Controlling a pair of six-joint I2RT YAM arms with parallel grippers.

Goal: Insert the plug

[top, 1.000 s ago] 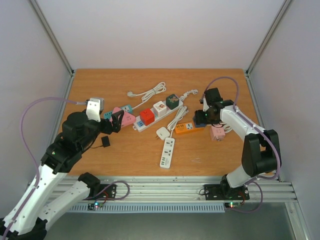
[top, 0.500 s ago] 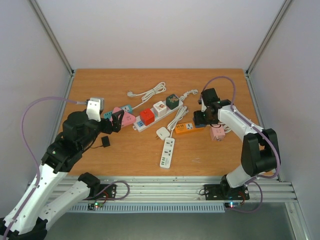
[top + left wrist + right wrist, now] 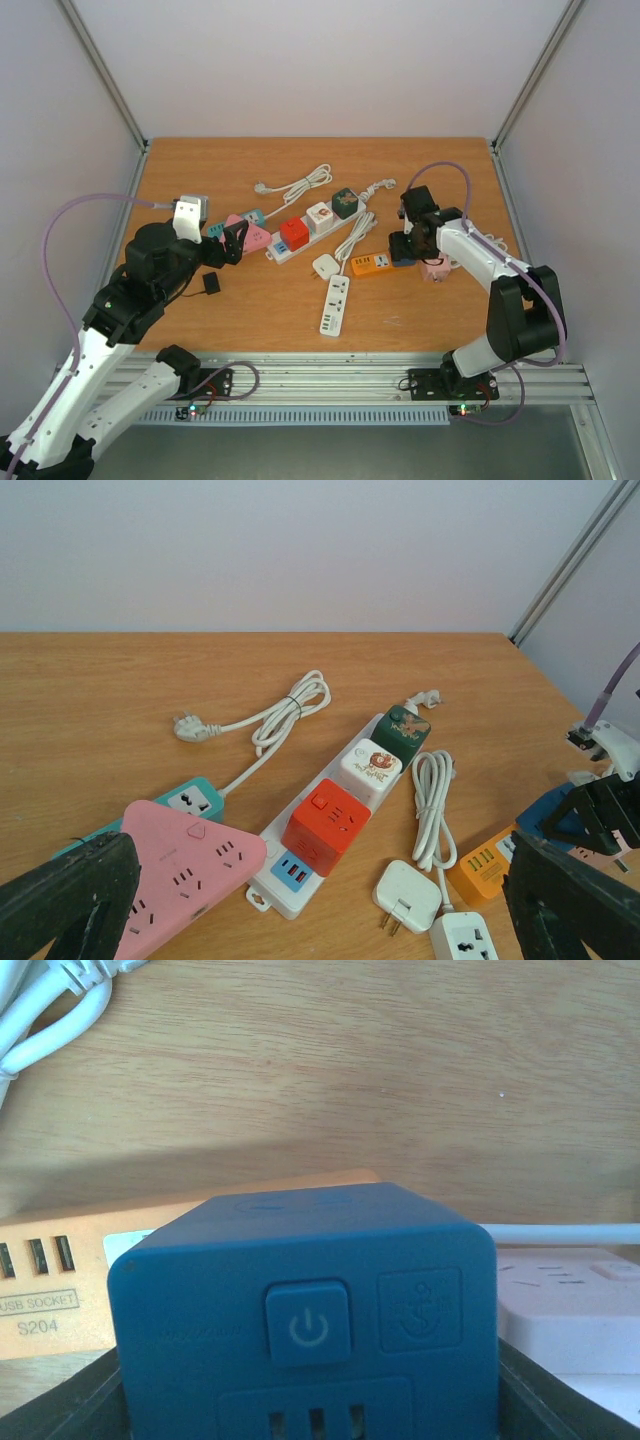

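Blue cube plug (image 3: 305, 1290) is clamped between the 2 fingers (image 3: 60, 1410) of my right gripper (image 3: 403, 243), power button facing the wrist camera. It sits at the right end of the orange power strip (image 3: 367, 263) and just beside the pink socket block (image 3: 437, 268), on the right side of the table (image 3: 200, 180); whether it touches the wood I cannot tell. My left gripper (image 3: 233, 243) is spread wide and grasps nothing, hanging near the pink triangular socket (image 3: 185, 865).
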